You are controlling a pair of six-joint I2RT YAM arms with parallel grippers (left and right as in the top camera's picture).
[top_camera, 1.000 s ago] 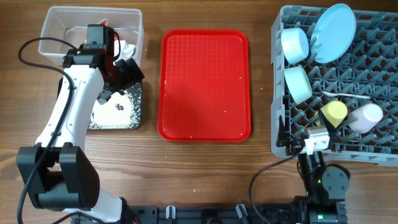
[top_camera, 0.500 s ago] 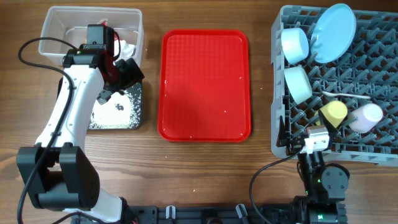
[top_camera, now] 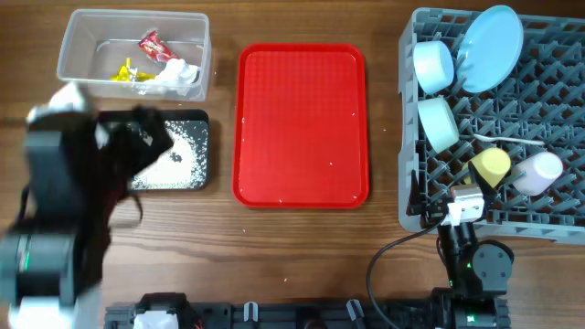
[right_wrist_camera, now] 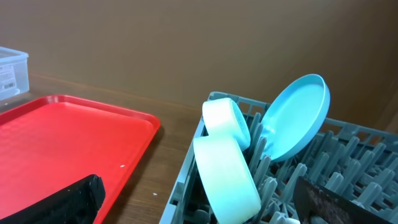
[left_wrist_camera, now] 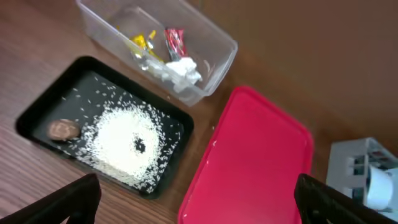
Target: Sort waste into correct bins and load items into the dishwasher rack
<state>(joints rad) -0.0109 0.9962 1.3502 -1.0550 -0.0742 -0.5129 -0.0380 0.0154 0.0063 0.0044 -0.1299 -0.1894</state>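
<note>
The clear tub (top_camera: 66, 46) holds a red wrapper (top_camera: 151, 43), a yellow wrapper (top_camera: 123, 71) and a white tissue (top_camera: 181, 75). In front of it, the black tray (top_camera: 196, 180) carries white rice grains (top_camera: 174, 155) and a brown lump (left_wrist_camera: 62, 129). The grey rack (top_camera: 548, 100) holds a blue plate (top_camera: 489, 37), two pale bowls (top_camera: 433, 66) (top_camera: 440, 123), a yellow cup (top_camera: 490, 164), a pink cup (top_camera: 539, 171) and a white spoon (top_camera: 512, 142). My left gripper (left_wrist_camera: 199, 211) is open and empty, above the black tray's far side. My right gripper (right_wrist_camera: 199, 208) is open and empty at the rack's near left corner.
A flat red serving tray (top_camera: 302, 128) lies between the bins and the rack with only a few specks on it. My left arm (top_camera: 55, 210) shows as a blur at the table's left edge. Bare wooden tabletop (top_camera: 292, 247) runs along the front.
My left arm has swung back from over the clear tub toward the near left, blurred in motion, uncovering the tub's contents. The right arm has stayed put.
</note>
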